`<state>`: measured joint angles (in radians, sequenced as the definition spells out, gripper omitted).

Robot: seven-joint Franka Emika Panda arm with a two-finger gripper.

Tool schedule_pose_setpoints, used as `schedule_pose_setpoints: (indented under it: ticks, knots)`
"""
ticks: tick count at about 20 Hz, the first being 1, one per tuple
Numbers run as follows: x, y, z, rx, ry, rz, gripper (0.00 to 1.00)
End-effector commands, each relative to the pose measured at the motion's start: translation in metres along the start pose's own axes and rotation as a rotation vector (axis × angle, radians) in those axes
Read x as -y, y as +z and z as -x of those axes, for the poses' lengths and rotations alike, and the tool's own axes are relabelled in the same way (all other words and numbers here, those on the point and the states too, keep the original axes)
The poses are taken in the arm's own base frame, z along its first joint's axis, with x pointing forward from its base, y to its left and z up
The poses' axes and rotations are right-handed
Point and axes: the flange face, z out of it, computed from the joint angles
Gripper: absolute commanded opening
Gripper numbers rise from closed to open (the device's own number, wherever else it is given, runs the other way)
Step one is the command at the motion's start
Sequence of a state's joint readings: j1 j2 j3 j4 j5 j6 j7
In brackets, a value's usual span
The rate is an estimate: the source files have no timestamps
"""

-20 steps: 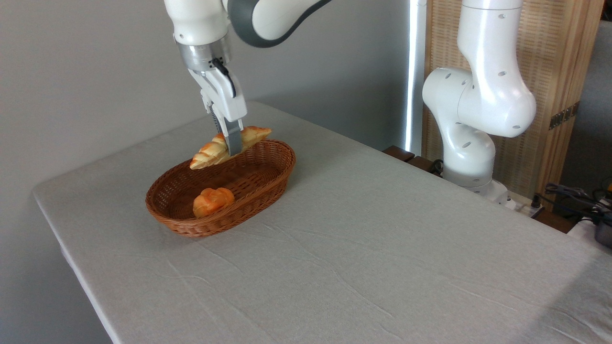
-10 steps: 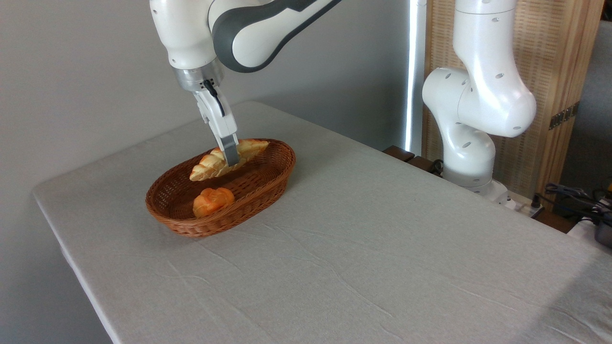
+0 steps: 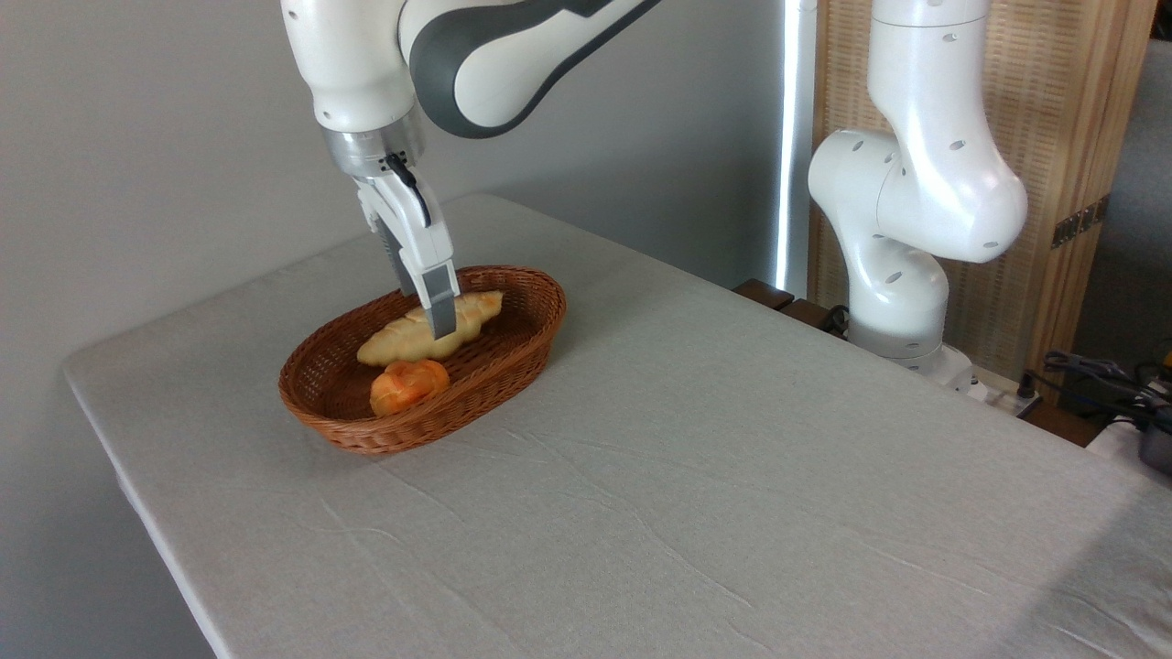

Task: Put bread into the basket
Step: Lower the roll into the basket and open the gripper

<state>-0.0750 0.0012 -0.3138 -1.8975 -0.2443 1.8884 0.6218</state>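
Observation:
The bread (image 3: pixel 403 339), a long braided loaf with its pale side showing, lies inside the oval brown wicker basket (image 3: pixel 536 320), along its far half. My gripper (image 3: pixel 428 313) reaches down into the basket over the middle of the loaf. Its near finger (image 3: pixel 441 309) stands in front of the bread and the other shows mostly in plain view beyond it. The jaws look parted, and the loaf rests on the basket floor between them.
A small round orange bun (image 3: pixel 407 384) sits in the basket's near half, touching the loaf. The basket stands near the far left corner of the grey-clothed table (image 3: pixel 687 476). The arm's white base (image 3: pixel 902 275) rises at the right, with cables (image 3: pixel 1099 375) beyond.
The gripper came down into the basket with the bread. The loaf went from tilted above the rim to lying flat inside, rolled pale side up, and the fingers have spread.

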Motion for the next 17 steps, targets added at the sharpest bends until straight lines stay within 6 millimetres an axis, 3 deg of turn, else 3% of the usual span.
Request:
schedule_pose_setpoints:
  ticks: [1,4,7,10,13,17]
  knots:
    - [0.044,-0.055,0.023,-0.066,-0.086,-0.043,1.0]
    - [0.079,-0.095,0.047,-0.111,-0.154,-0.076,1.0]
    - [0.103,-0.11,0.078,-0.072,-0.193,-0.126,1.0]
    - [0.117,-0.127,0.11,0.002,-0.202,-0.151,1.0]
    - [0.13,-0.146,0.13,0.002,-0.165,-0.159,1.0]
    - [0.131,-0.147,0.131,0.001,-0.16,-0.16,1.0]
